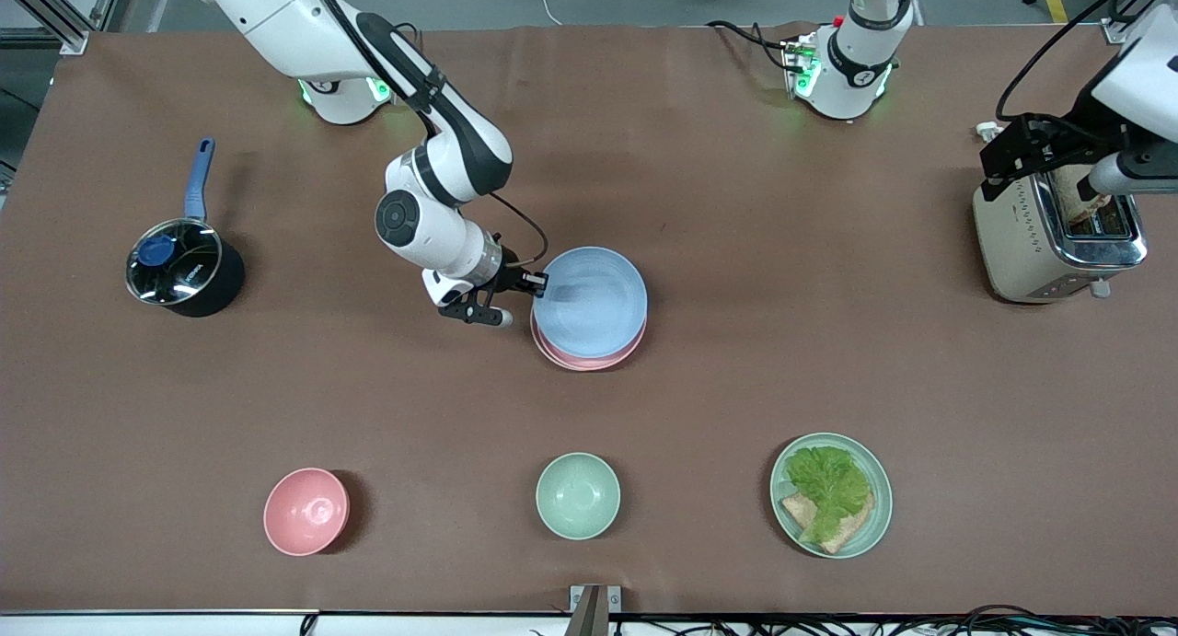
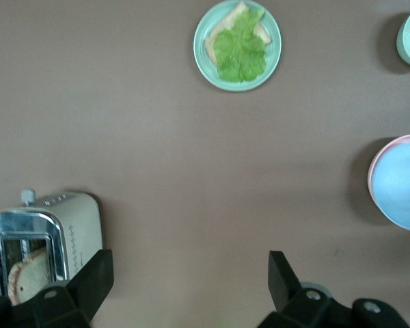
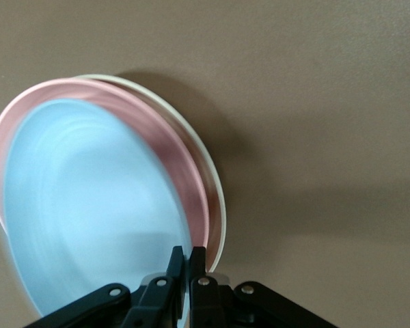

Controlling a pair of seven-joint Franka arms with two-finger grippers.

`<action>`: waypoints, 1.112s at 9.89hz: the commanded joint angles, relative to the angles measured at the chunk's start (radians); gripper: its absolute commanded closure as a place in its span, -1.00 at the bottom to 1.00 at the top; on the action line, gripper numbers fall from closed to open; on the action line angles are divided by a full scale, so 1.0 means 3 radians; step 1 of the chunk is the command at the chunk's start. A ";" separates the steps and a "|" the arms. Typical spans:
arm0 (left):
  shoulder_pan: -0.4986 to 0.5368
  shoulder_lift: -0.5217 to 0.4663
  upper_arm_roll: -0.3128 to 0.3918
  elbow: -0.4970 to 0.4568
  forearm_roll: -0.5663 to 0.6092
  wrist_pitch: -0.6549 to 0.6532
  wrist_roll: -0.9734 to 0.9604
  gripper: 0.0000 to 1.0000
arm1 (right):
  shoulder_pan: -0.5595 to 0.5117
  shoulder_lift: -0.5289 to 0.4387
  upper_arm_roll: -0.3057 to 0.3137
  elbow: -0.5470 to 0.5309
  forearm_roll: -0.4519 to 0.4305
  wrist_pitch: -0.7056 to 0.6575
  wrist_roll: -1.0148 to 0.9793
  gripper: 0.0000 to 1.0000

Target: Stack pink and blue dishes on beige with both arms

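Mid-table stack of blue plate (image 1: 591,301) on pink plate (image 1: 589,355) on beige plate (image 3: 206,171), right gripper (image 1: 537,284) pinched narrow on blue plate's rim at the right arm's side, left gripper (image 2: 191,287) spread wide, waiting above toaster (image 1: 1058,240).

A robotics lab: 2 arm bases bolted at a brown-covered table (image 1: 736,157); aluminium framing (image 1: 55,15), loose cables (image 1: 920,622).
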 commanded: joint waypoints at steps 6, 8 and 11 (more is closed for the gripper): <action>-0.0253 -0.0325 0.0303 -0.0560 -0.0069 0.0005 0.0105 -1.00 | -0.0495 -0.0710 -0.0019 0.0042 -0.0543 -0.0915 0.0029 -1.00; -0.0248 -0.0320 0.0303 -0.0560 -0.0069 0.0015 0.0105 -1.00 | -0.0843 -0.1190 -0.0045 0.0098 -0.1196 -0.1682 0.0075 -1.00; -0.0248 -0.0325 0.0308 -0.0565 -0.0074 0.0005 0.0105 -1.00 | -0.0911 -0.1346 -0.0702 0.0959 -0.1512 -0.2603 -0.0230 -1.00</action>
